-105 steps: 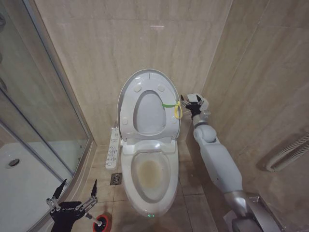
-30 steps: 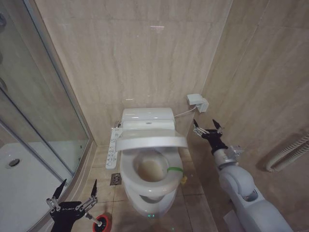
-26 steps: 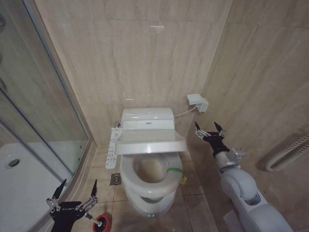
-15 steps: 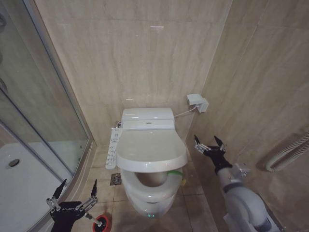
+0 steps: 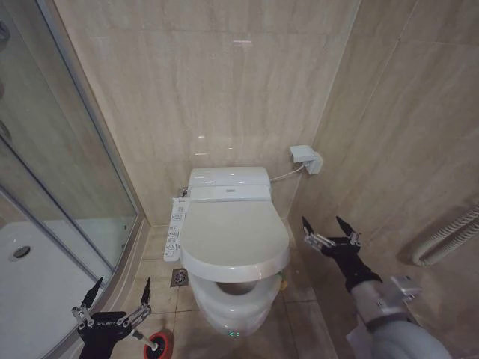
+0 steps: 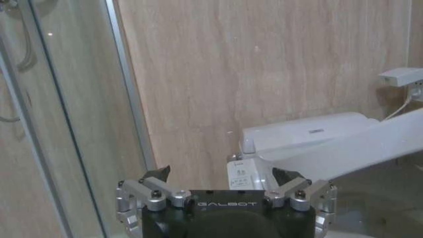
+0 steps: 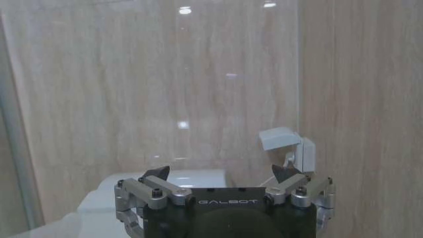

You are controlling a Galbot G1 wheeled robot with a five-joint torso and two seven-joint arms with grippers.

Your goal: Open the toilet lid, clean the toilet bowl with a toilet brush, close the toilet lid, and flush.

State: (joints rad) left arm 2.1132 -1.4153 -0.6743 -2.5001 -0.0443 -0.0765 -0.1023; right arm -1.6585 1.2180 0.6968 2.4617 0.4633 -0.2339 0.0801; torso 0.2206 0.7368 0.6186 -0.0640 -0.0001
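My right end effector (image 5: 328,227) hangs in the air to the right of the toilet, fingers spread wide with nothing between them, tips aimed up toward the back wall. In the right wrist view the same end effector (image 7: 223,174) frames the white wall box (image 7: 288,147) and the top of the tank below it.

The toilet lid (image 5: 233,239) lies to the left of that end effector, near it but apart. It is lowered to almost flat over the toilet bowl (image 5: 233,305), with a gap at the front where the seat's rim and a dark slice of the bowl's inside show. Its long axis runs from the tank (image 5: 227,182) toward me, rounded front end nearest. A green light glows on the base front.

My left end effector (image 5: 116,294) is parked low at the left, by the glass shower wall (image 5: 67,157), fingers open and empty. Just beside it on the floor stands the red holder (image 5: 160,345), with the toilet brush (image 5: 147,342) in it; only a short piece of its white handle is plain to me. From the left wrist, past that end effector (image 6: 223,182), I see the side control panel (image 6: 242,171) and the lid edge-on.
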